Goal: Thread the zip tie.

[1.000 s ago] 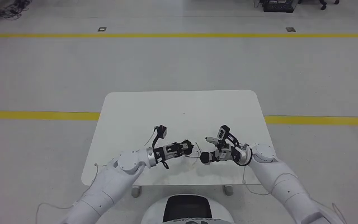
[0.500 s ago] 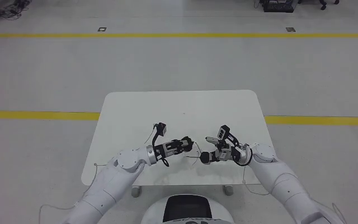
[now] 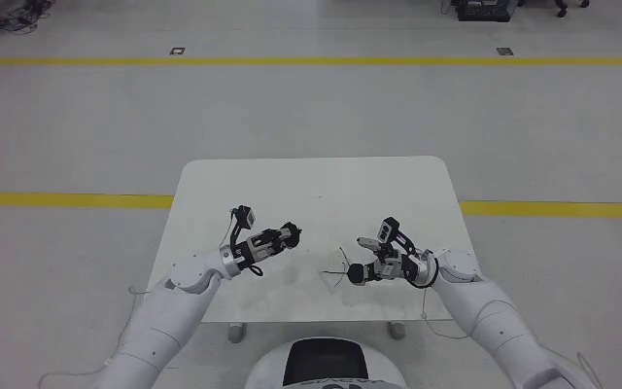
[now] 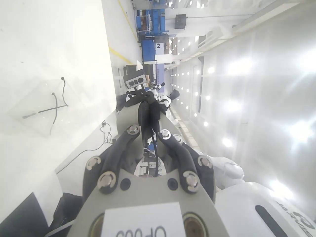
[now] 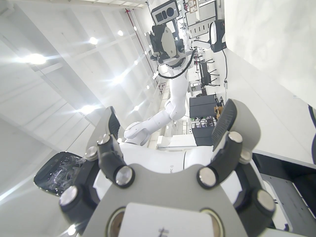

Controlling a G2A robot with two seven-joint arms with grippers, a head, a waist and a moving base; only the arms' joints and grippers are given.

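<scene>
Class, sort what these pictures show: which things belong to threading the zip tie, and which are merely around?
For the job:
- zip ties, thin and dark, lying crossed on the table
- right hand, open, beside them
- left hand, farther off

Merely around:
- yellow floor line
- cables on the floor
- dark equipment at the far edge

Left end effector (image 4: 148,114), fingers apparently closed, thin dark zip ties (image 4: 56,108) crossed on white table (image 4: 49,25)

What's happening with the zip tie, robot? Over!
Left gripper shut on a zip tie. Right gripper open, empty. Other ties lying on the table, beside the right gripper. Nothing seen in the way.
</scene>
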